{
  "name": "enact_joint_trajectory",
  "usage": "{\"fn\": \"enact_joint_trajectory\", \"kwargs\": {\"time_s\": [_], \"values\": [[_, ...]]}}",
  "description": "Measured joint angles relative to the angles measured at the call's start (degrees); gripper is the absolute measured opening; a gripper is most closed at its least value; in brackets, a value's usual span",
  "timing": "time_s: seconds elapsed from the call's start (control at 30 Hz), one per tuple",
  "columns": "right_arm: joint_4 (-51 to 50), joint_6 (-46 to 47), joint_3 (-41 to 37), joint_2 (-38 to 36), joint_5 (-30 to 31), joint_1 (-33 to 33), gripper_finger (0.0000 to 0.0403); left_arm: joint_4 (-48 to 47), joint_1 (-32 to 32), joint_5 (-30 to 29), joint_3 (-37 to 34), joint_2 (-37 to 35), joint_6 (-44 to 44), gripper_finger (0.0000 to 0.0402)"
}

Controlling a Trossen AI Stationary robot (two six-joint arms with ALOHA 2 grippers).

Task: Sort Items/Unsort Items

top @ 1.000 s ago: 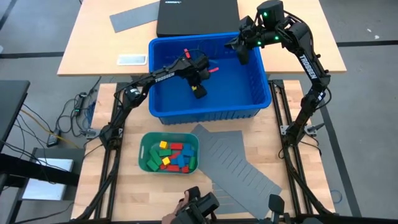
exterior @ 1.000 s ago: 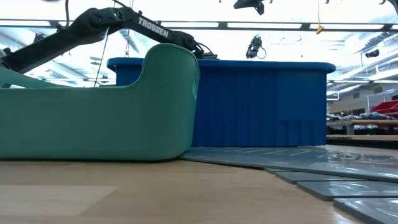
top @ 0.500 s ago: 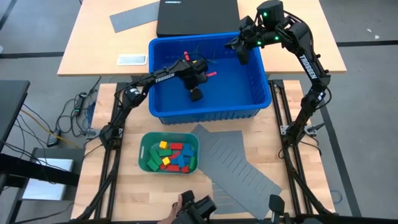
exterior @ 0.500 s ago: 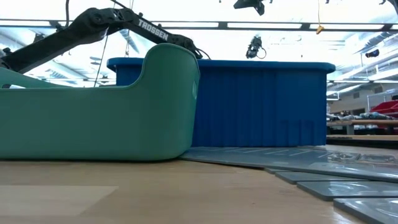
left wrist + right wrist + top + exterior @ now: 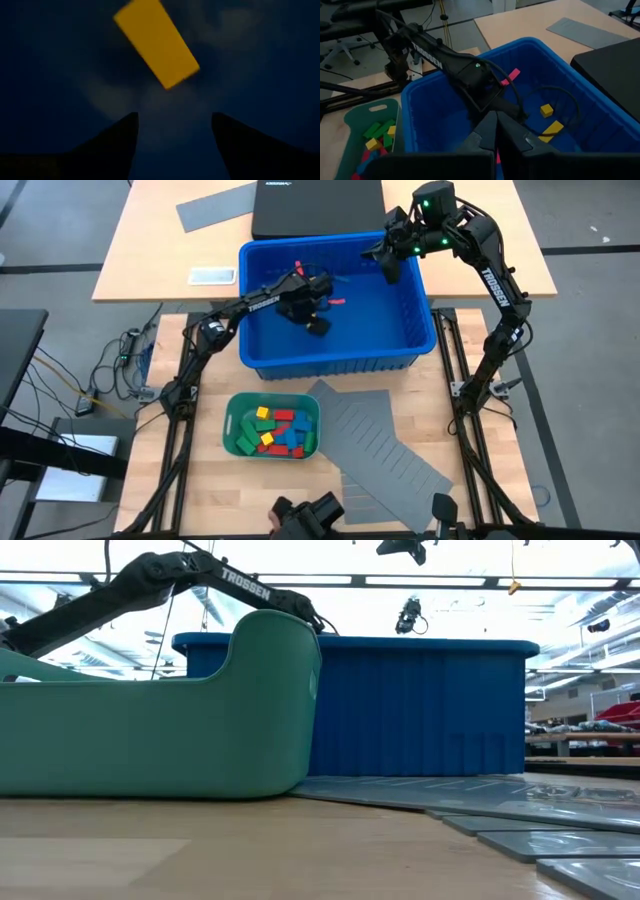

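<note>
Reaching down into the blue bin [image 5: 420,330], the left pincer [image 5: 316,323] hangs with its fingers [image 5: 117,137] apart and nothing between them, just above the bin floor. A yellow block [image 5: 156,42] lies flat on that floor right ahead of the fingers, not touching them. In the right wrist view two more yellow blocks [image 5: 552,127] rest on the bin floor beyond the left arm, near a loop of dark cable, and a pink strip [image 5: 510,76] sticks out beside the arm's wrist.

The right pincer [image 5: 390,268] waits over the bin's far right corner, its fingers pressed together and holding nothing.

Most of the blocks [image 5: 272,430] sit in the green tray [image 5: 232,420], which stands on the tabletop well back from its front edge, in front of the bin: red, yellow, green and blue pieces heaped loosely together. Grey slotted sheets [image 5: 385,445] lie flat on the tabletop just right of the tray, one corner reaching the bin's front wall. From the low view the tray's wall [image 5: 150,740] hides its contents.
</note>
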Motion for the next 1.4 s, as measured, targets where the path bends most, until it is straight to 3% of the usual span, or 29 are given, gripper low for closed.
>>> {"fn": "enact_joint_trajectory", "kwargs": {"time_s": [0.27, 0.6, 0.8, 0.93, 1.1, 1.2, 1.4], "values": [[0.02, -0.37, 0.00, -0.01, -0.05, 0.00, 0.0003, 7.71, 1.91, 0.94, -0.02, 0.44, -10.93, 0.0263], [0.05, -0.40, 0.00, 0.00, -0.51, 0.00, 0.0003, 11.89, 3.28, 2.26, -1.12, 2.65, -10.72, 0.0262], [0.07, -0.42, 0.00, 0.01, -0.51, 0.00, 0.0004, 12.15, 3.35, 2.18, -1.23, 4.99, -4.99, 0.0259], [0.07, -0.42, 0.00, 0.01, -0.51, 0.00, 0.0005, 11.48, 3.32, 1.51, -1.04, 5.20, -1.67, 0.0225], [0.09, -0.42, 0.00, 0.01, -0.51, 0.00, 0.0002, 8.39, 3.36, 4.97, 3.92, 5.62, 1.78, 0.0129], [0.09, -0.44, 0.00, 0.01, -0.51, 0.00, 0.0002, 4.17, 3.21, 5.62, 9.69, 5.41, 5.06, 0.0129], [0.12, -3.83, 0.00, -0.14, -0.47, -0.91, 0.0005, -0.68, 3.02, 11.63, 8.67, -3.44, 6.95, 0.0129]]}}
